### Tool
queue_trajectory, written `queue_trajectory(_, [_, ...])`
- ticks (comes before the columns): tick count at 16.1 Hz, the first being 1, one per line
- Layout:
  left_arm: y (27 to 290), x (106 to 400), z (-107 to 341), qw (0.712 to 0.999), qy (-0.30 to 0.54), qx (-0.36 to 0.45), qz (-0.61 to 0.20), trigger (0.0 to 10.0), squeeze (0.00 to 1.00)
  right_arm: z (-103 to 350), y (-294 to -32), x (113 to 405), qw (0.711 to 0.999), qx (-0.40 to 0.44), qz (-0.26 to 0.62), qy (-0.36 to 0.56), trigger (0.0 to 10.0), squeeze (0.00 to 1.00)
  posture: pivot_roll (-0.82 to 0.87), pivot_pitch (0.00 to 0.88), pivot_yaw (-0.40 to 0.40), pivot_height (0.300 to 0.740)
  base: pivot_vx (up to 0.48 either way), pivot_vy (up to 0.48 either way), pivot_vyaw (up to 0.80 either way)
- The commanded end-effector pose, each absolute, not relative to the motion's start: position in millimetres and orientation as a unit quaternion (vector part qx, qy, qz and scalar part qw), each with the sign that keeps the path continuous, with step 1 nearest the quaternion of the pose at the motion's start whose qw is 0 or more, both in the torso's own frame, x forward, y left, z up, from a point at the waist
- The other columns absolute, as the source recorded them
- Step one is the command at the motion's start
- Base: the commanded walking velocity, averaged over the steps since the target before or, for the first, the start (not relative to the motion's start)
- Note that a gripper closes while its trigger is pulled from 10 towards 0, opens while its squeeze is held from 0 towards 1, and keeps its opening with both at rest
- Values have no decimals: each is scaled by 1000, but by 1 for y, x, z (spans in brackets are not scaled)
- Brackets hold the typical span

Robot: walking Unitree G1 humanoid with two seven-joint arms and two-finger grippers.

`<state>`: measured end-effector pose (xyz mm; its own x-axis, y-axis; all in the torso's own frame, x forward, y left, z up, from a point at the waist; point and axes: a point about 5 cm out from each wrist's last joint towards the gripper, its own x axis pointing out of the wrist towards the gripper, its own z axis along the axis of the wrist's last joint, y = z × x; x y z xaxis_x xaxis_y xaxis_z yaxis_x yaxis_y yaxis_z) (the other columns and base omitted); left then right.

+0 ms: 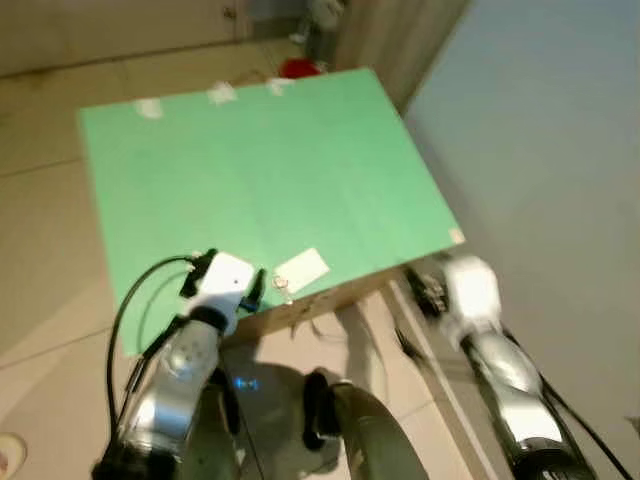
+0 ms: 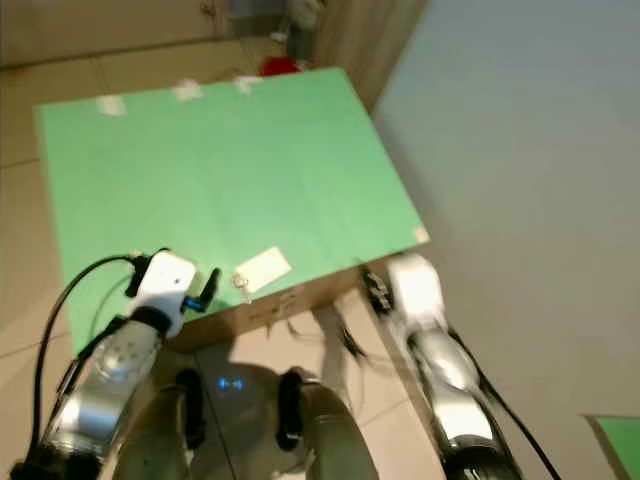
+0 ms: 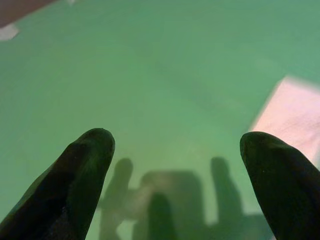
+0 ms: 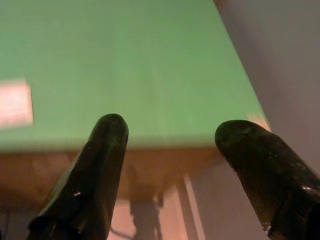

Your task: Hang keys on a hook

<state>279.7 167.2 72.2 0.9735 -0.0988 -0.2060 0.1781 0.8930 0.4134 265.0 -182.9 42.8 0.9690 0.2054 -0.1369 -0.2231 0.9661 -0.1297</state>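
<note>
green table (image 1: 270,160) holds keys (image 1: 281,284) beside pale tag (image 1: 301,268).
</note>
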Motion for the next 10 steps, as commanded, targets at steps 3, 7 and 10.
queue_trajectory(3, [164,289,46,961,125,230,-84,10000,0,42,-231,182,984,-106,75,124,10000,0,-256,305,-244,736,0,0,0])
queue_trajectory(7, [145,302,53,962,95,224,-126,10000,0,48,-236,137,978,-102,68,166,10000,0,-306,325,-256,736,0,0,0])
queue_trajectory(10, [125,302,46,950,86,229,-194,10000,0,59,-228,136,977,-94,69,176,10000,0,-328,325,-257,736,0,0,0])
